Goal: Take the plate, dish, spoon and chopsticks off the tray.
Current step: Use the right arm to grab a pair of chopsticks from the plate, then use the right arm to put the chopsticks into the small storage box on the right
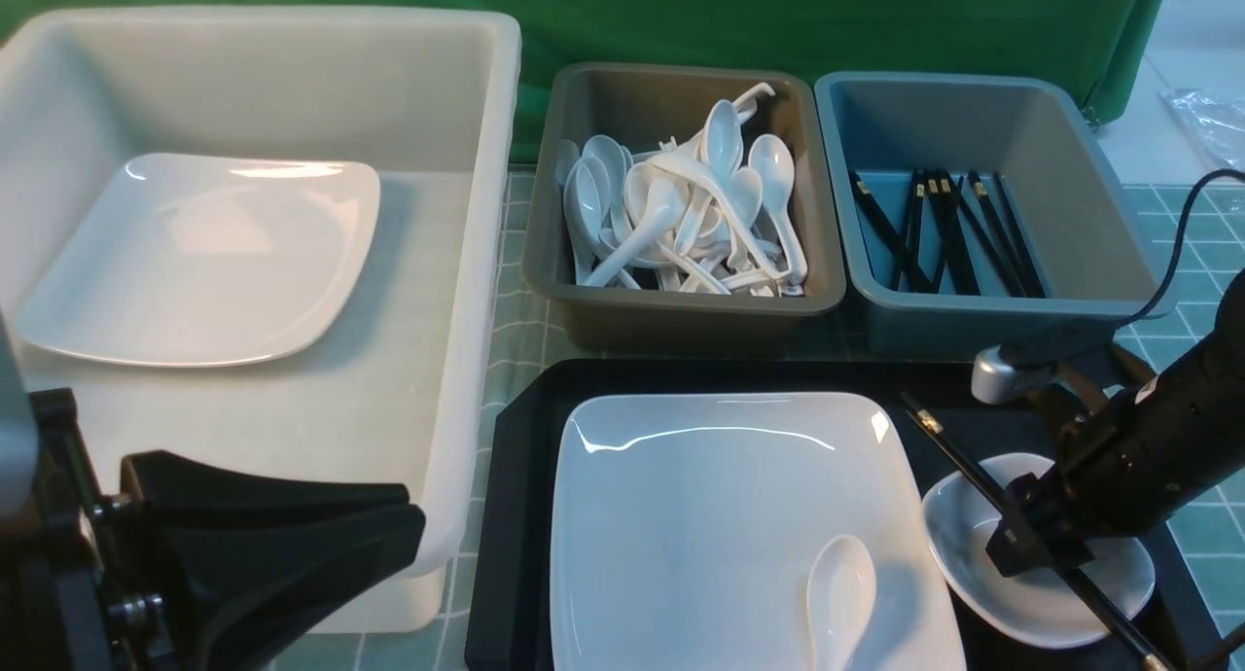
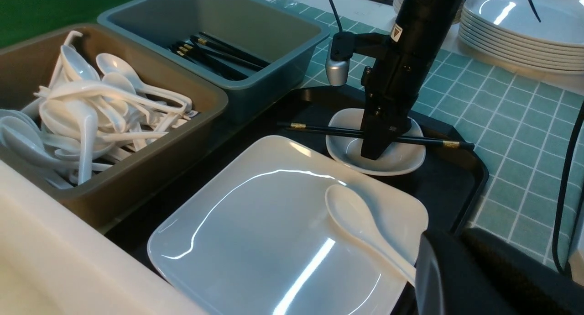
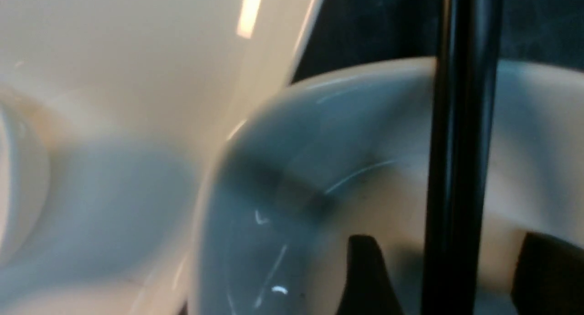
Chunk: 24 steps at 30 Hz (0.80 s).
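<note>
Watching this thing bus a table right now. The right gripper (image 1: 1021,554) is dipped into the dish (image 1: 1070,608), fingers spread, one on each side of the chopsticks (image 1: 948,452). From its wrist cam there's a gap on both sides, so it isn't pinching them. The chopsticks lie slanted across the dish, resting on its rim, with one end poking out past the plate's far right corner.

The dish sits on the right end of the tray (image 1: 515,515), just beside the plate (image 1: 710,525), which takes up most of the tray floor. The spoon (image 1: 838,593) lies on the plate near its right edge, bowl pointing away from the robot.

The left gripper (image 1: 409,530) hangs high, left of the tray by the near corner of the white bin (image 1: 292,78), closed with nothing in it.

The bin has another plate (image 1: 204,258) in it. Behind the tray are a brown tub (image 1: 681,311) full of spoons and a blue-grey tub (image 1: 973,331) with chopsticks.
</note>
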### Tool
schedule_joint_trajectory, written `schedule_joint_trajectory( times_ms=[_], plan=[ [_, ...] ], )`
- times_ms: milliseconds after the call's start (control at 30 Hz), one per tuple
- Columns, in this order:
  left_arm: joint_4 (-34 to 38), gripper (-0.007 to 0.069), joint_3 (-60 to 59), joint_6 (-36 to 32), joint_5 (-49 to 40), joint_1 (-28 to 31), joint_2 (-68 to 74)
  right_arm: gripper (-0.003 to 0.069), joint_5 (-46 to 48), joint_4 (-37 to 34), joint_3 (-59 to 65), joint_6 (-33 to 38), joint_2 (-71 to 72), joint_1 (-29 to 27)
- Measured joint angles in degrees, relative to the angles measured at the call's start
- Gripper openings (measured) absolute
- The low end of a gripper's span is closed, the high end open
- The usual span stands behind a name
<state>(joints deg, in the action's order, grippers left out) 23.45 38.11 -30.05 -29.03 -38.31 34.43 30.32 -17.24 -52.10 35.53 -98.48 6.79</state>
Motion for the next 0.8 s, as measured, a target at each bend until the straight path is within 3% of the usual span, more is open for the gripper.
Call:
schedule_joint_trajectory(
  times_ms=[167, 367, 633, 800],
  plan=[
    [-0.14, 0.0017, 0.02, 0.00, 0.00, 0.00, 0.00, 0.0320, -0.48, 0.00, -0.29, 0.13, -0.53, 0.00],
    [-0.35, 0.0017, 0.07, 0.00, 0.00, 0.00, 0.00, 0.0111, 2.22, -0.07, -0.34, 2.35, -0.54, 0.00],
    [-0.39, 0.0017, 0.07, 0.00, 1.01, 0.00, 0.00, 0.0112, 11.58, 0.13, -1.83, 2.97, 8.85, 1.11],
    [-0.39, 0.0017, 0.07, 0.00, 3.93, 0.00, 0.00, 0.0112, 12.43, -2.03, -8.51, 0.65, 15.10, 2.63]
  ],
)
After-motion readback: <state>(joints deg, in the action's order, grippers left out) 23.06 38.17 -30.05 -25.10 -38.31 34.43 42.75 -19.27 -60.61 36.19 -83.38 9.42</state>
